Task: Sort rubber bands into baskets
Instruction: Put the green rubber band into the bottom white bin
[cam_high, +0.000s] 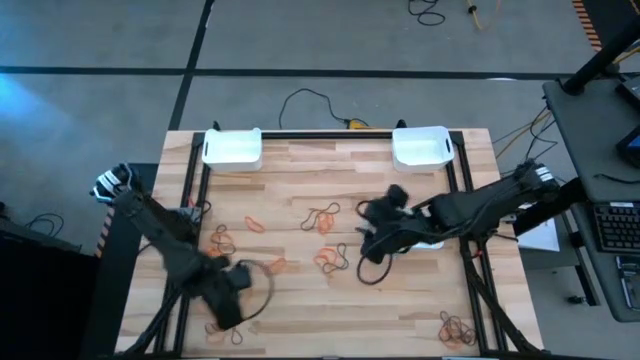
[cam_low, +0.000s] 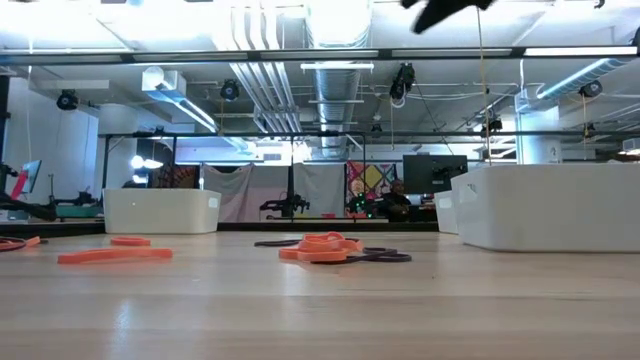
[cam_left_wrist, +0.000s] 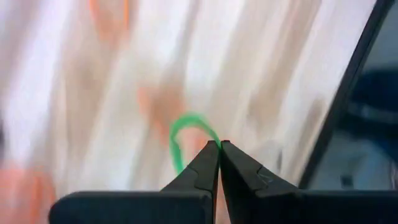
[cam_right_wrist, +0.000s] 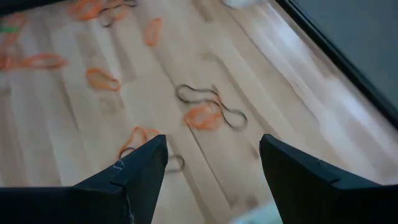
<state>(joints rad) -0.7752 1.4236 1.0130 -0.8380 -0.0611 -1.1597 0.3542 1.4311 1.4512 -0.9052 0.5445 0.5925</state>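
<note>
Grey floor (cam_high: 300, 50) all around the wooden table (cam_high: 330, 310), crossed by dark seam lines, with loose cables (cam_high: 310, 100) trailing behind it. On the right, a grey desk (cam_high: 590, 150) carrying a keyboard (cam_high: 615, 228). Looking level: open ceiling, pale ducts (cam_low: 275, 80), bright strip lights (cam_low: 190, 110), a dark monitor (cam_low: 435, 172) at the back

Light source: ceiling strip lights (cam_low: 330, 52) are glaring white in the low view.
Worktop (cam_high: 330, 300): evenly lit, showing only soft shadows.
Left wrist view: heavily smeared, probably motion blur; only the fingers (cam_left_wrist: 205, 168) are looking sharp.
High view corner: bluish haze is spreading.
</note>
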